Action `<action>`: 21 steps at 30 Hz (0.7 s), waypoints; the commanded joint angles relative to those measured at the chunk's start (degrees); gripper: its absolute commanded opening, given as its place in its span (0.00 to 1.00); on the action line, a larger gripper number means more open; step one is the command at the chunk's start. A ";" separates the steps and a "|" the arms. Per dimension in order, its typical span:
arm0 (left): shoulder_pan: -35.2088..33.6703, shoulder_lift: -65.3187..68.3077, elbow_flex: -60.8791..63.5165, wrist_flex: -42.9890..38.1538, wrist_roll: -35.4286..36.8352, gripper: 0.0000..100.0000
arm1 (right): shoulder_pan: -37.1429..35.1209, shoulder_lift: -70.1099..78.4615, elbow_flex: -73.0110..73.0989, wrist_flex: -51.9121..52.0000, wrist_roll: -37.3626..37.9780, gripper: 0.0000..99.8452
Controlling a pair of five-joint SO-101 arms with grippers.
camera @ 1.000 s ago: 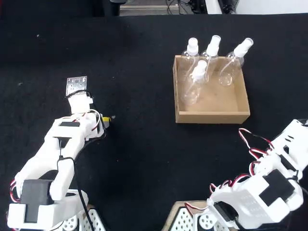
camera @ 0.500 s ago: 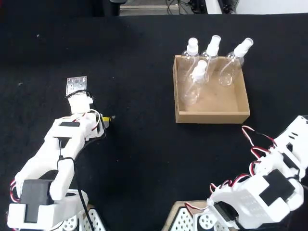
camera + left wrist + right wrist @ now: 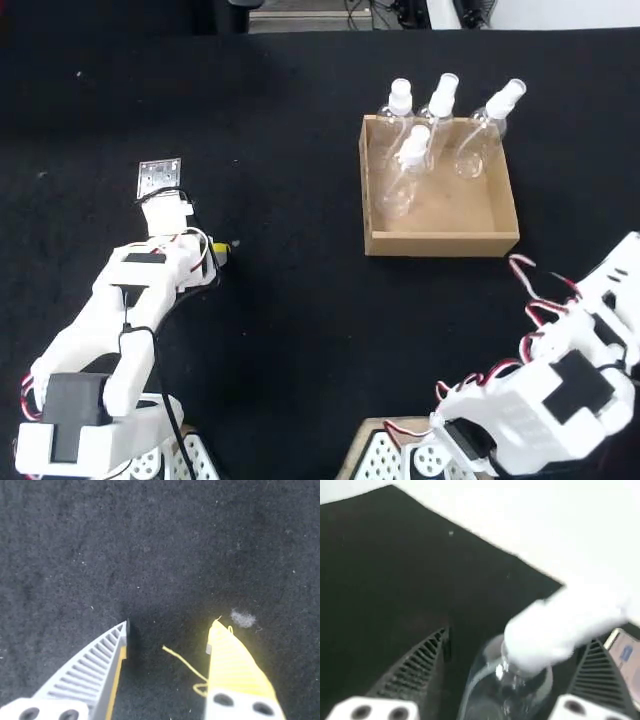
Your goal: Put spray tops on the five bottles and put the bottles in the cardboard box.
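- Spreads black and cloth-covered across the high view: worktop (image 3: 300,100), with a strip of pale floor and cables (image 3: 365,12) past its far edge.
- Sits on the right half, toward the far side: cardboard box (image 3: 440,242), square and open-topped.
- Holds four clear bottles (image 3: 398,190), all tilted, all with white spray tops (image 3: 443,92) on. Three lean with their tops poking over the far wall. The fourth lies wholly inside, toward the box's left wall.
- Sits between the right claw's open fingers, not gripped: a fifth clear bottle, white spray top (image 3: 560,625) fitted and pointing away from the wrist. Behind it, the worktop's edge and a white wall (image 3: 520,510).
- Stands at the near right corner, well apart from the box: right arm (image 3: 560,390), red and white wires looping off it.
- Hangs open over the cloth, gripping nothing: left claw (image 3: 170,627), with a loose yellow thread (image 3: 182,662) between the fingers and a speck of lint (image 3: 243,618) beside the yellow one.
- Stretches along the left side: left arm (image 3: 130,300), with a small metal plate (image 3: 160,177) mounted on its wrist.
- Runs unbroken between the two arms, between left arm and box, and along the far left: black cloth. Crowds the near edge with both arm bases.
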 commanded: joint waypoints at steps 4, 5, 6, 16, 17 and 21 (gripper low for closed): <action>1.27 -1.58 -0.57 -0.97 -0.62 0.25 | 0.97 3.12 -4.35 -0.79 -0.53 0.35; 1.27 -1.58 -0.57 -0.97 -0.62 0.25 | 0.62 3.21 -4.35 -0.53 -0.53 0.35; 1.27 -1.58 -0.57 -0.97 -0.62 0.25 | 0.44 3.30 -4.35 -0.53 -0.53 0.35; 1.27 -1.58 -0.66 -0.97 -0.62 0.25 | -0.53 3.56 -4.35 -0.44 -0.53 0.35; 1.27 -1.58 -0.57 -0.97 -0.62 0.25 | -0.53 3.56 -4.26 -0.44 -0.53 0.34; 1.27 -1.58 -0.57 -0.97 -0.62 0.25 | -0.35 3.47 -4.26 -0.53 -0.53 0.27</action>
